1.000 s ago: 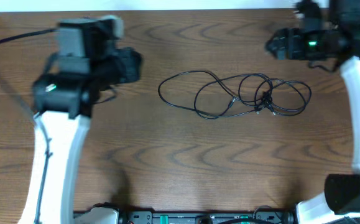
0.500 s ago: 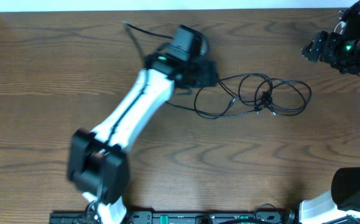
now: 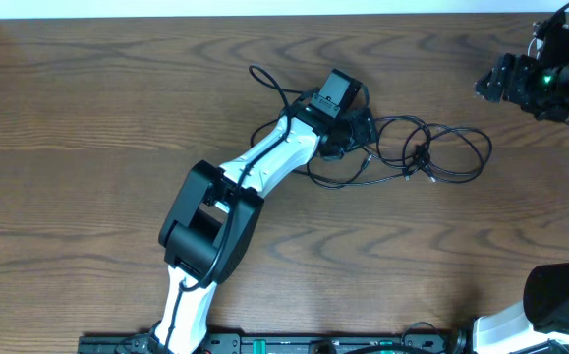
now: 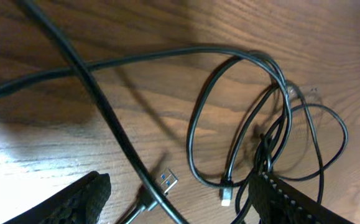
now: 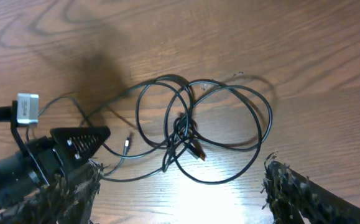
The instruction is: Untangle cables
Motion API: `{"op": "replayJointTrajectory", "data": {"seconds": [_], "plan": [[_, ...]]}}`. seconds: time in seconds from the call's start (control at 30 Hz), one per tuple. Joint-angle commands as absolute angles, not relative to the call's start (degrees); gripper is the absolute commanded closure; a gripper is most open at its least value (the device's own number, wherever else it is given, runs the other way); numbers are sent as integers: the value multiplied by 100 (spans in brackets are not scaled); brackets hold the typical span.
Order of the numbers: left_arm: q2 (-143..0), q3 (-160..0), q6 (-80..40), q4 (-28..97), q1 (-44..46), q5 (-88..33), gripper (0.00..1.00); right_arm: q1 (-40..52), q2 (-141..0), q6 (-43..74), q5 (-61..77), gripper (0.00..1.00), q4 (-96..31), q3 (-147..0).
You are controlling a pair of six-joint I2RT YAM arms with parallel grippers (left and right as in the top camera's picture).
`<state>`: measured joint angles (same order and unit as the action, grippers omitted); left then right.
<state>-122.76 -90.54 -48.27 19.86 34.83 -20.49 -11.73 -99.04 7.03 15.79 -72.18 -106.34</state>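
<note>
- The thin black cables point(image 3: 448, 157) are sitting in one loopy bunch on the brown wood-grain table point(image 3: 87, 118), a bit right of centre in the overhead view.
- Several loops cross in a tight knot point(image 5: 183, 134) near the middle of the bunch, and the rest fans out in wide, flat curves on the wood.
- On the left side of the bunch a silver USB plug point(image 4: 166, 180) lies flat on the table. A smaller plug end with a pale tip point(image 4: 225, 200) sits near it to the right.
- The left tool point(image 3: 355, 131) is right over the left end of the bunch. Its jaws are spread wide, with the USB plug and a strand in the gap, and they're not pinching anything.
- The right tool point(image 3: 493, 81) is up by the far right corner, well apart from the cables. Its jaws are wide apart too, with nothing in them, and its camera looks down on the whole bunch.
</note>
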Motion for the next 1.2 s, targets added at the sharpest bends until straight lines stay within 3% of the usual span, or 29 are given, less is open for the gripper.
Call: {"op": "replayJointTrajectory", "data": {"seconds": [0.0, 0.2, 0.27, 0.37, 0.6, 0.8, 1.17], "plan": [[-12538, -9043, -5037, 1957, 3524, -2018, 24, -1173, -9950, 672, 1533, 18, -7225, -10589], [-12623, -9043, -5030, 1835, 3638, -1944, 43, -1168, -9950, 666, 1535, 18, -7216, -10589], [-12623, -9043, -5002, 1649, 3640, -1946, 58, -1164, -9950, 666, 1535, 18, -7216, -10589], [-12608, -9050, -4954, 1483, 3601, -1946, 92, -1151, -9950, 668, 1540, 18, -7220, -10589], [-12031, -9113, -3688, 1638, 3232, -1942, 93, -963, -9959, 663, 1710, 18, -7201, -10582], [-10654, -9113, -2825, 2215, 2818, -1881, 93, -447, -10040, 661, 1710, 18, -7172, -10582], [-9133, -9113, -2659, 2849, 2700, -1885, 92, 663, -10088, 659, 2550, 20, -6622, -10567]]}}
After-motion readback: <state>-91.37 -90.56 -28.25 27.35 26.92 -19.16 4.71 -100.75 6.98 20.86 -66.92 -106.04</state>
